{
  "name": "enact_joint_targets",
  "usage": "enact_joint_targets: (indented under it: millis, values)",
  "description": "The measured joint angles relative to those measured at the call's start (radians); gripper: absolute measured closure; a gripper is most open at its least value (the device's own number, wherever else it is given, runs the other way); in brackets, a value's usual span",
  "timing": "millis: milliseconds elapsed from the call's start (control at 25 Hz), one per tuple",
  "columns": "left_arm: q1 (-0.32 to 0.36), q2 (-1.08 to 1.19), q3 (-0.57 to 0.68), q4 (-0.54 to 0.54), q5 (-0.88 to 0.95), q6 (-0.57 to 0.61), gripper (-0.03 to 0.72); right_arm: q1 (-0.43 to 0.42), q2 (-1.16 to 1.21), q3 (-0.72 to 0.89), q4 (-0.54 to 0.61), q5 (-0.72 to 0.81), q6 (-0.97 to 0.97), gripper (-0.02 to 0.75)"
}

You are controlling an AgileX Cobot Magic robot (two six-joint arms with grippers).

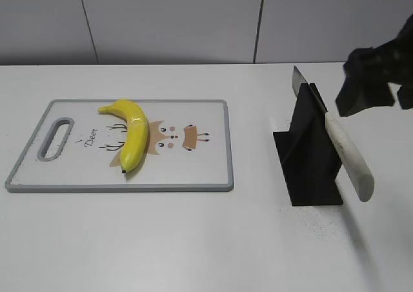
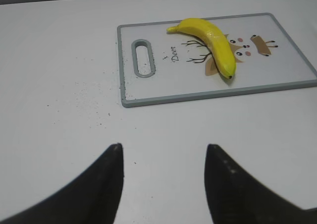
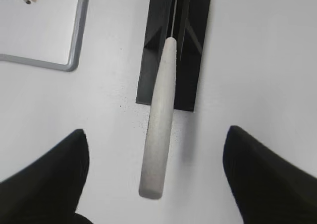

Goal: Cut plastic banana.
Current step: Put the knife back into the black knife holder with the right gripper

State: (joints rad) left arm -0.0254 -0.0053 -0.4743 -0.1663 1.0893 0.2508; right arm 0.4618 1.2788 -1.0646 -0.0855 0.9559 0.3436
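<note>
The yellow plastic banana lies on a white cutting board with a grey rim, stem to the back, dark tip to the front. It also shows in the left wrist view. A knife with a pale handle stands tilted in a black holder, blade up and back. My right gripper is open above the knife handle, which lies between the fingers without touching them. In the exterior view the right gripper is above and right of the knife. My left gripper is open and empty over bare table, short of the board.
The cutting board has a slot handle at its left end and a deer print. The black holder stands right of the board. A grey wall runs behind the white table.
</note>
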Motion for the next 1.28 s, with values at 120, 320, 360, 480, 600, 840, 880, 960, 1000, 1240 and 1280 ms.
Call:
enact_joint_targets:
  millis: [120, 320, 360, 480, 600, 840, 880, 960, 1000, 1240, 1280]
  values:
    - [0.0, 0.0, 0.0, 0.0, 0.0, 0.0, 0.172, 0.0, -0.116, 0.0, 0.001, 0.047, -0.058, 0.108]
    - [0.0, 0.0, 0.0, 0.0, 0.0, 0.0, 0.172, 0.0, -0.294, 0.028, 0.001, 0.109, -0.168, 0.126]
    - [0.0, 0.0, 0.0, 0.0, 0.0, 0.0, 0.172, 0.0, -0.325, 0.046, 0.001, 0.113, -0.191, 0.132]
    - [0.0, 0.0, 0.0, 0.0, 0.0, 0.0, 0.172, 0.0, -0.44, 0.115, 0.001, 0.12, -0.257, 0.146]
    - [0.0, 0.0, 0.0, 0.0, 0.0, 0.0, 0.172, 0.0, -0.556, 0.199, 0.001, 0.118, -0.289, 0.146]
    - [0.0, 0.0, 0.0, 0.001, 0.0, 0.0, 0.172, 0.0, -0.786, 0.381, 0.001, 0.102, -0.302, 0.148]
    - [0.0, 0.0, 0.0, 0.001, 0.0, 0.0, 0.172, 0.0, -0.822, 0.404, 0.001, 0.102, -0.303, 0.148]
    - [0.0, 0.0, 0.0, 0.001, 0.0, 0.0, 0.172, 0.0, -0.885, 0.454, 0.001, 0.101, -0.304, 0.149]
    - [0.0, 0.0, 0.0, 0.001, 0.0, 0.0, 0.172, 0.0, -0.918, 0.472, 0.001, 0.101, -0.304, 0.149]
    - [0.0, 0.0, 0.0, 0.001, 0.0, 0.0, 0.172, 0.0, -1.083, 0.559, 0.027, 0.098, -0.315, 0.149]
    - [0.0, 0.0, 0.0, 0.001, 0.0, 0.0, 0.172, 0.0, -1.109, 0.561, 0.033, 0.094, -0.318, 0.149]
